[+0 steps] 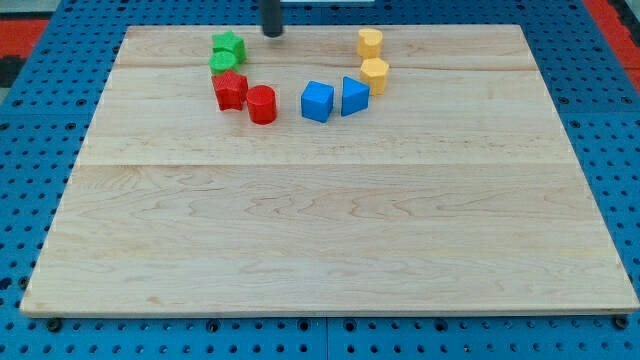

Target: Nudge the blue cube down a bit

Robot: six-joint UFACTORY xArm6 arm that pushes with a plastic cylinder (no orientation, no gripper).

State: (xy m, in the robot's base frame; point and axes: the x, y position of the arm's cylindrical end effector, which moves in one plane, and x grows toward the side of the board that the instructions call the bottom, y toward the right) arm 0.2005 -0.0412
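Bright, even overhead light falls on the pale wooden board [330, 230], each block casting only a small soft shadow at its base, with no harsh glare, while the picture is slightly soft throughout.

Blue cube [317, 101]: upright on board, upper middle, slightly turned, flat on base.

Straight dark rod [272, 18], rounded tip [272, 35]

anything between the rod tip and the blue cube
No. In the camera view, only bare board lies between my tip at the view's top and the blue cube; the red cylinder sits off that line, to the view's left.
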